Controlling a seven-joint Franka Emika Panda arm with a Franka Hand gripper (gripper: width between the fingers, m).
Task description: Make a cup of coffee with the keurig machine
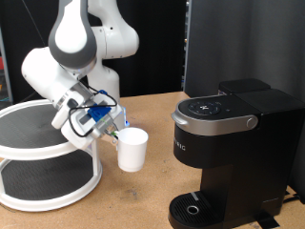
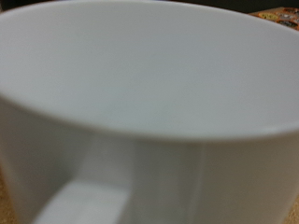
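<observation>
The white cup hangs a little above the wooden table, between the round stand and the keurig machine. My gripper is shut on the cup's side that faces the exterior view's left. The black keurig machine stands at the exterior view's right with its lid down. Its drip tray has nothing on it. The wrist view is almost filled by the cup, with its handle showing in one corner. My fingers do not show there.
A white two-tier round stand sits at the exterior view's left, just behind the arm. A dark panel rises behind the machine. Bare wooden table lies below the cup.
</observation>
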